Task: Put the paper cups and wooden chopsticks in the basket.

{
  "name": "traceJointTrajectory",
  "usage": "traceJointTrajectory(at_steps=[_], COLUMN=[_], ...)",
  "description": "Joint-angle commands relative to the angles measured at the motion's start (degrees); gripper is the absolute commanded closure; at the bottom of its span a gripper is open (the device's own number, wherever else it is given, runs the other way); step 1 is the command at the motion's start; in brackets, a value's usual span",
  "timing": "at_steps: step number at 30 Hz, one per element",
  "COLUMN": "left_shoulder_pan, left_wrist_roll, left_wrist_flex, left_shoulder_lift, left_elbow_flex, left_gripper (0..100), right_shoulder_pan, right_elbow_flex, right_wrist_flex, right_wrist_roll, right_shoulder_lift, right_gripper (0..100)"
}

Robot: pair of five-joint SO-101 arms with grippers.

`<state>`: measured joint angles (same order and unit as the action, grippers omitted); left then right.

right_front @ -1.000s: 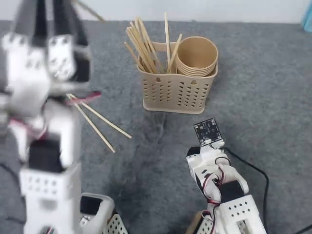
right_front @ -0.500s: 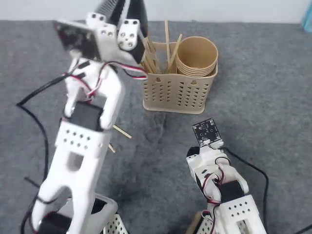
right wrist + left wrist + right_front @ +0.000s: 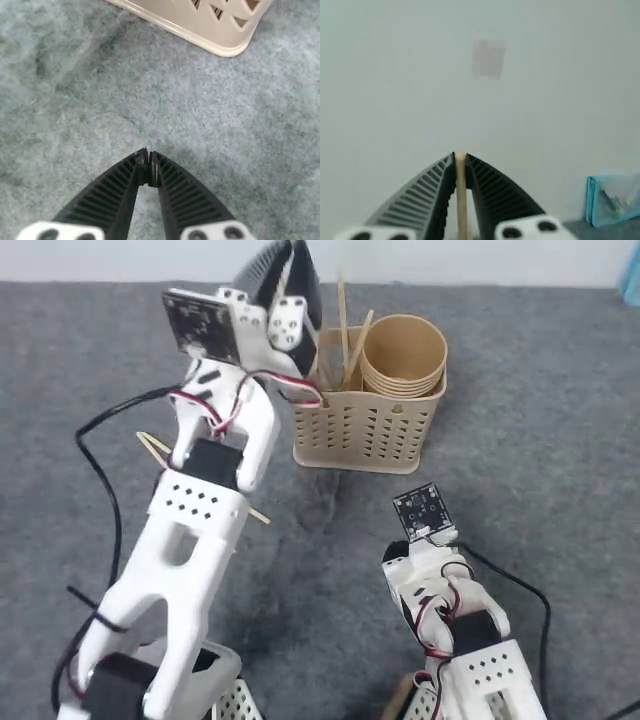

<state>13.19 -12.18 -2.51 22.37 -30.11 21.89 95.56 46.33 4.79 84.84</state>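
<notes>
The left pincer is clenched on one wooden chopstick over the left end of the basket, which already holds the paper cups and many sticks (the right pincer sits shut, empty, nearer), while loose chopsticks on the tabletop at left await collection.

Grey carpet covers the table before a pale wall, with a blue box beside it.

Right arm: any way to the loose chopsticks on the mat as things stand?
Probably not. The loose chopsticks lie mostly under the left arm, and the right tool is shut over the mat by the basket.
</notes>
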Motion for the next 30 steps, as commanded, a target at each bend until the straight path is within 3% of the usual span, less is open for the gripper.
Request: traceJointTrajectory(at_steps=[1,6,8,13,19,25,30], left_shoulder_pan=[0.26,0.26,0.18,-4.48,-17.58,-33.49,-40.62], left_wrist_roll=[-0.18,-0.62,-0.62,-0.62,-0.97,-10.9,-13.89], left_wrist_flex=[-1.41,10.29,15.56,26.29,42.9,57.41,64.35], left_shoulder_lift=[5.1,10.64,12.75,16.35,15.65,9.76,0.62], left_elbow_flex=[-4.35,-5.14,-2.86,7.34,20.35,25.27,25.19], left_gripper=[97,76,72,77,82,82,82], right_shoulder_pan=[-0.57,-0.57,-0.57,-0.57,-0.57,-0.57,-0.57], right_elbow_flex=[1.32,1.32,1.32,1.32,1.32,1.32,1.32], right_wrist_flex=[-1.19,-1.19,-1.19,-1.19,-1.19,-1.19,-1.19], right_wrist_roll=[1.41,1.41,1.41,1.41,1.41,1.41,1.41], right_shoulder_lift=[1.19,1.19,1.19,1.19,1.19,1.19,1.19], right_gripper=[99.1,99.1,99.1,99.1,99.1,99.1,99.1])
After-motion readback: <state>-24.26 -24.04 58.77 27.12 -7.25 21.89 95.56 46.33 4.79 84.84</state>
